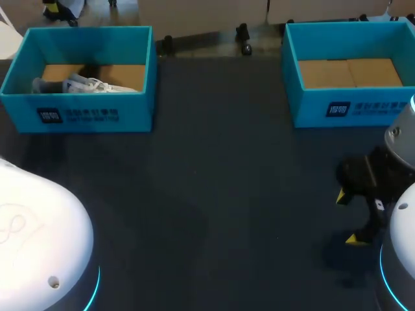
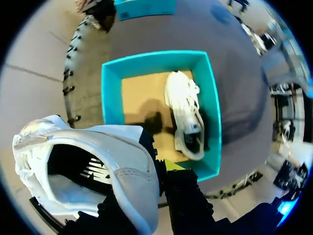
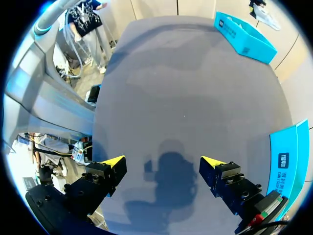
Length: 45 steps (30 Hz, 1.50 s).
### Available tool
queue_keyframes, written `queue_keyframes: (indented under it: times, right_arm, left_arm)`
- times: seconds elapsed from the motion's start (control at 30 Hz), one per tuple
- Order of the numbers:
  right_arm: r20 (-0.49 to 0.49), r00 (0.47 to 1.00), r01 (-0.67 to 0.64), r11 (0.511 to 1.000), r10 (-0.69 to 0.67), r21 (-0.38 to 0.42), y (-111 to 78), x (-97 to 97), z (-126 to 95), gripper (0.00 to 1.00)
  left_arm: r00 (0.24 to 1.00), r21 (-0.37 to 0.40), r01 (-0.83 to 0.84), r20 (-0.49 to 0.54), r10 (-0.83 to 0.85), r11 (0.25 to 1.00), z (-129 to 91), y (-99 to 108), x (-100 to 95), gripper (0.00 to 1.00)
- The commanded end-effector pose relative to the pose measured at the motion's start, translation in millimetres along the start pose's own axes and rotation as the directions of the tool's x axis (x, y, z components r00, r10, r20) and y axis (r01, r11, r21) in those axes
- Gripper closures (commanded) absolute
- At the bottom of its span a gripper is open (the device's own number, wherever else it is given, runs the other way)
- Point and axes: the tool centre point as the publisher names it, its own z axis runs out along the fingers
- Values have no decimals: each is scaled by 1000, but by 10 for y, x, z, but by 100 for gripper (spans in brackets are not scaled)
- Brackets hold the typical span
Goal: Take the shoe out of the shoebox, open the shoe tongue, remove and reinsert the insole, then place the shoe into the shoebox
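Note:
A white shoe (image 2: 98,166) hangs high above the left blue shoebox (image 2: 210,98). My left gripper (image 2: 156,169) is shut on the shoe's side wall near the collar, and only one of its yellow tips shows. The shoe's opening faces the camera, with a dark insole inside. A second white shoe (image 2: 188,115) lies on the cardboard floor of that shoebox, and it also shows in the head view as the shoe (image 1: 84,84) inside the box (image 1: 97,110). My right gripper (image 1: 349,218) stands open over bare table at the right, with nothing between its fingers (image 3: 164,164).
A second blue shoebox (image 1: 350,107) (image 3: 288,156) with a cardboard floor stands at the back right, close beside my right gripper. The dark grey table (image 1: 214,194) stretches between the two boxes. My left arm's white base (image 1: 39,253) fills the front left corner.

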Motion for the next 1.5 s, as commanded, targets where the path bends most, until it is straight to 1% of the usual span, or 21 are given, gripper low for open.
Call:
queue_keyframes:
  times: [0.03,0.1,0.23,0.3,0.4,0.43,0.5,0.53,0.93,0.97,1.03,1.07,1.13,1.17,1.23,1.3,1.33,1.37,1.43,1.47,1.5]
  right_arm:
    - [1,1000,1,1000,-1,1,-2,6,10,0]
    - [1,1000,1,1000,-1,1,-2,6,10,0]
    - [1,1000,1,1000,-1,1,-2,6,10,0]
    - [1,1000,1,1000,-1,1,-2,6,10,0]
    - [1,1000,1,1000,-1,1,-2,6,10,0]
    - [1,1000,1,1000,-1,1,-2,6,10,0]
    - [1,1000,1,1000,-1,1,-2,6,10,0]
    - [1,1000,1,1000,-1,1,-2,6,10,0]
    - [1,1000,1,1000,-1,1,-2,6,10,0]
    - [1,1000,1,1000,-1,1,-2,6,10,0]
    - [1,1000,1,1000,-1,1,-2,6,10,0]
    - [1,1000,1,1000,-1,1,-2,6,10,0]
    - [1,1000,1,1000,-1,1,-2,6,10,0]
    - [1,1000,1,1000,-1,1,-2,6,10,0]
    - [1,1000,1,1000,-1,1,-2,6,10,0]
    - [1,1000,1,1000,-1,1,-2,6,10,0]
    - [1,1000,1,1000,-1,1,-2,6,10,0]
    - [1,1000,1,1000,-1,1,-2,6,10,0]
    - [1,1000,1,1000,-1,1,-2,6,10,0]
    - [1,1000,1,1000,-1,1,-2,6,10,0]
    - [1,1000,1,1000,-1,1,-2,6,10,0]
  left_arm:
    - [967,-54,-243,65,246,969,-1,99,176,100]
    - [923,-79,-371,75,376,925,26,161,245,100]
    - [858,-89,-506,55,511,858,46,258,267,100]
    - [828,-79,-555,49,559,828,41,304,260,100]
    - [785,-43,-617,34,619,786,27,351,228,100]
    - [751,-8,-660,20,660,752,1,373,209,100]
    - [698,11,-716,14,716,698,-35,400,179,100]
    - [713,20,-701,22,700,713,-55,394,144,100]
    - [713,20,-701,22,700,713,-55,394,144,100]
    - [686,21,-728,32,727,685,-69,367,155,100]
    - [632,-12,-775,32,775,632,-62,358,163,100]
    - [622,-28,-782,29,783,622,-39,371,155,100]
    - [570,-54,-820,10,822,569,15,412,131,100]
    - [571,-79,-818,6,821,570,37,437,119,100]
    - [524,-83,-848,4,852,523,72,502,109,100]
    - [481,-104,-872,3,877,478,99,570,126,100]
    - [478,-106,-873,-1,878,475,118,599,133,100]
    - [460,-105,-883,-8,888,457,144,624,140,100]
    - [412,-79,-909,-23,911,409,194,679,163,100]
    - [370,-58,-928,-28,929,368,215,714,182,100]
    - [351,-59,-935,-30,936,349,231,745,204,100]
